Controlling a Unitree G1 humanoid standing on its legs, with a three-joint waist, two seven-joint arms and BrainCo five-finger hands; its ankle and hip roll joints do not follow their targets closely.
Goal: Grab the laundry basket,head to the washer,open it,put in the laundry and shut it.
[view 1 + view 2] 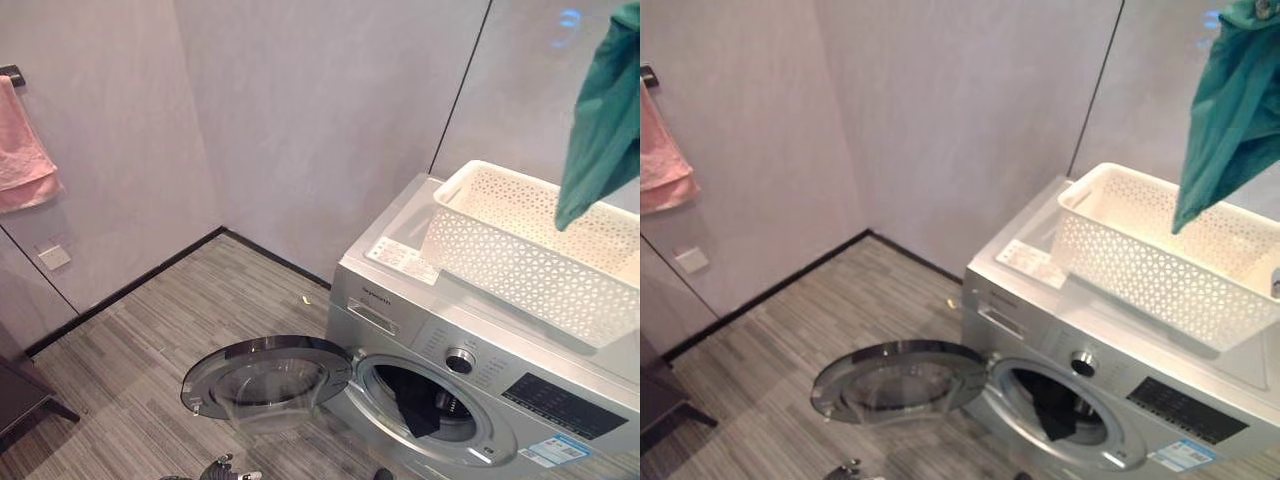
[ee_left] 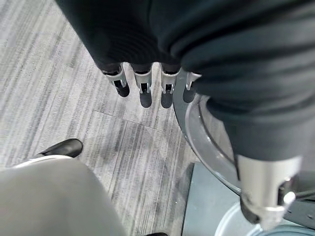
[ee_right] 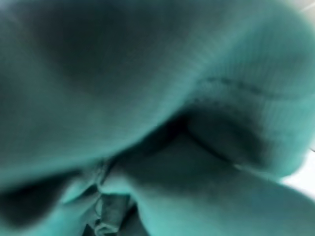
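Observation:
A silver front-loading washer (image 1: pixel 400 310) stands at the lower right with its round door (image 1: pixel 265 380) swung wide open to the left. A dark garment (image 1: pixel 415 405) lies in the drum mouth. The white perforated laundry basket (image 1: pixel 520 260) rests on top of the washer. Above the basket's right end a teal garment (image 1: pixel 605 120) hangs in the air from the upper right corner. The same teal cloth (image 3: pixel 147 98) wraps over my right hand in the right wrist view. My left hand (image 2: pixel 142 91) hangs low over the floor beside the door's rim (image 2: pixel 197 132), its fingers straight and holding nothing.
A pink towel (image 1: pixel 25 160) hangs on the left wall above a wall socket (image 1: pixel 54 257). A dark piece of furniture (image 1: pixel 20 395) stands at the lower left. Grey wood-look floor (image 1: pixel 180 310) lies in front of the washer, with the open door reaching out over it.

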